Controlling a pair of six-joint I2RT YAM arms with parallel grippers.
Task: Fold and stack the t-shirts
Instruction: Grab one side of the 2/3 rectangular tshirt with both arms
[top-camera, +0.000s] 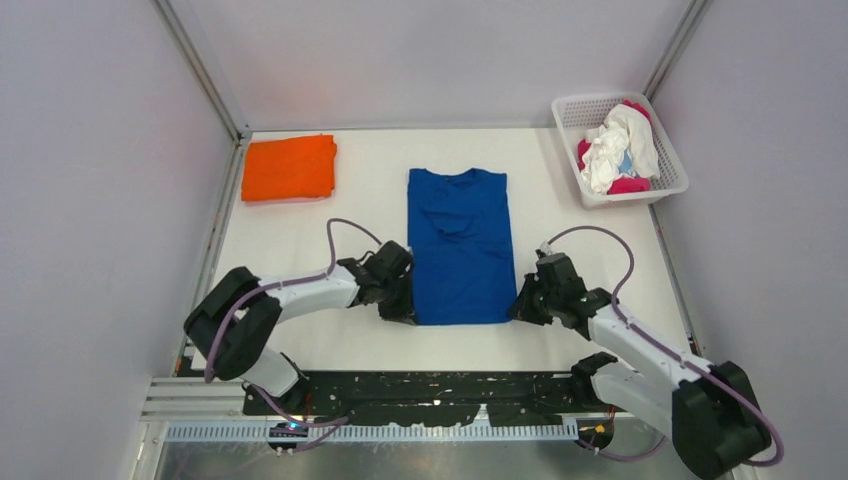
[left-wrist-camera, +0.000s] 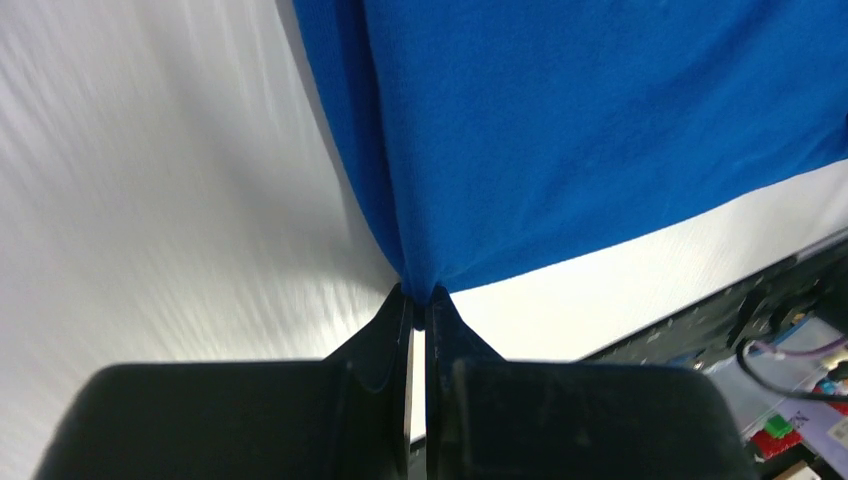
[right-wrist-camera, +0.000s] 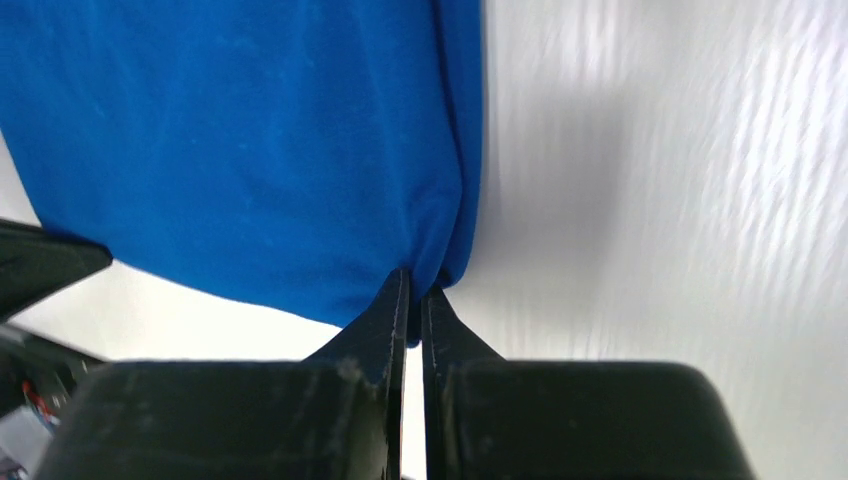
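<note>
Far left: orange tee (top-camera: 289, 168) folded, stack base I reckon. L gripper (left-wrist-camera: 418, 298) pinches near-left hem corner of blue tee (top-camera: 460, 250), flat mid-table. R gripper (right-wrist-camera: 414, 282) pinches near-right corner: paired grip for folding hem twd collar, I judge.

Centre: spread t-shirt (top-camera: 461, 250) on worktop (top-camera: 370, 180)
Far left: folded t-shirt (top-camera: 290, 167)
Far right: basket (top-camera: 640, 197) holding crumpled t-shirts (top-camera: 620, 150)

A white lattice basket (top-camera: 635, 199) sits at the far right corner of the white surface (top-camera: 365, 195); pale walls (top-camera: 100, 150) enclose it on three sides. A black plate (top-camera: 440, 392) runs along the near edge.
</note>
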